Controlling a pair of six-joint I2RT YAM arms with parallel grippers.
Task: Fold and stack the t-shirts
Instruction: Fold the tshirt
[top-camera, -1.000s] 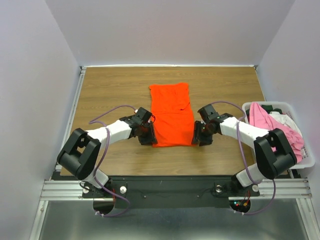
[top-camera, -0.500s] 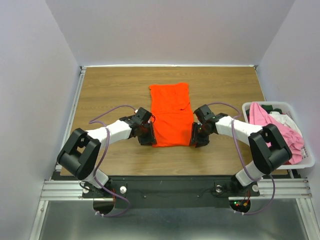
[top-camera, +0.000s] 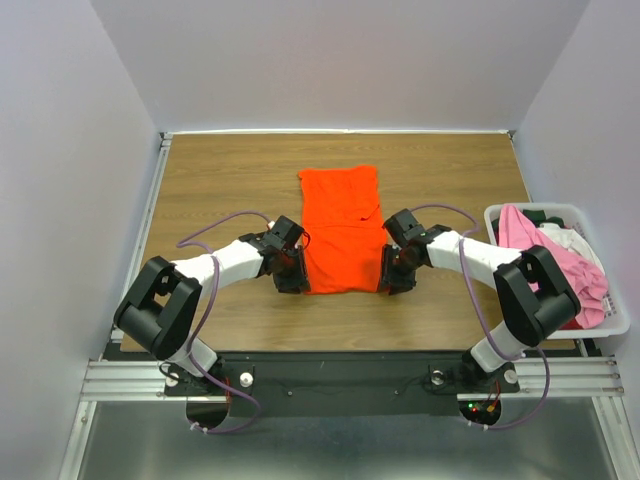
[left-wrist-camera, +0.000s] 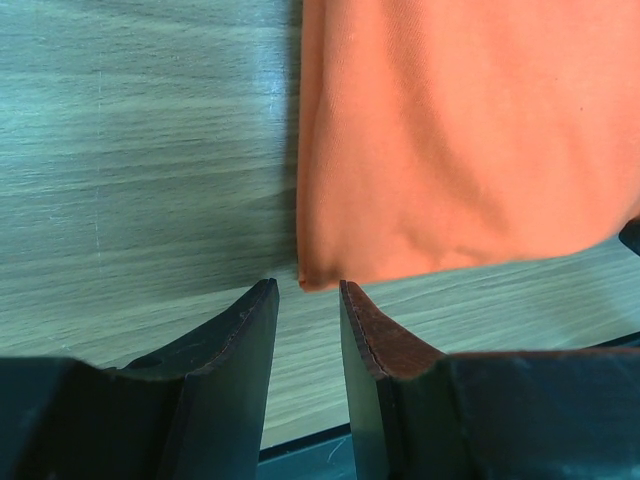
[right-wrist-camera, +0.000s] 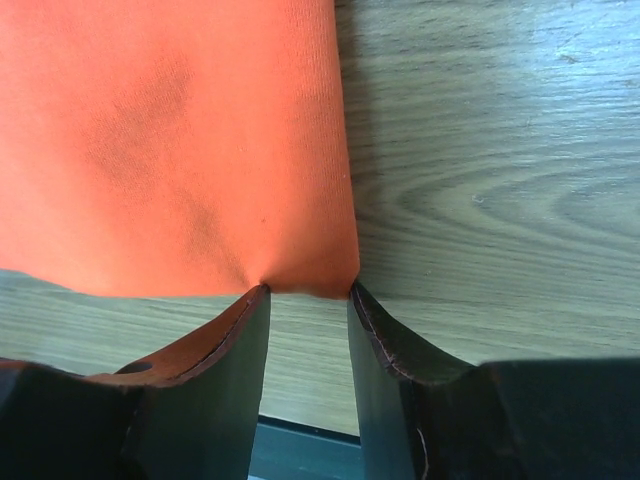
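The orange t-shirt (top-camera: 342, 225) lies folded into a long strip on the wooden table (top-camera: 220, 180), running front to back. My left gripper (top-camera: 292, 283) is low at its near left corner. In the left wrist view the jaws are open, and the cloth corner (left-wrist-camera: 310, 275) sits just ahead of the gap between the fingertips (left-wrist-camera: 264, 290). My right gripper (top-camera: 395, 283) is at the near right corner. Its open jaws straddle the hem (right-wrist-camera: 300, 280), both tips touching the cloth edge. Pink (top-camera: 525, 235) and white (top-camera: 565, 240) t-shirts lie in the bin.
A white plastic bin (top-camera: 615, 322) stands at the table's right edge, close to my right arm's elbow. Grey walls enclose the table on the left, back and right. The table's near edge runs closer to me than both grippers.
My right gripper has edged slightly left at the shirt's near right corner and its jaws have narrowed a little. The left gripper has barely shifted.
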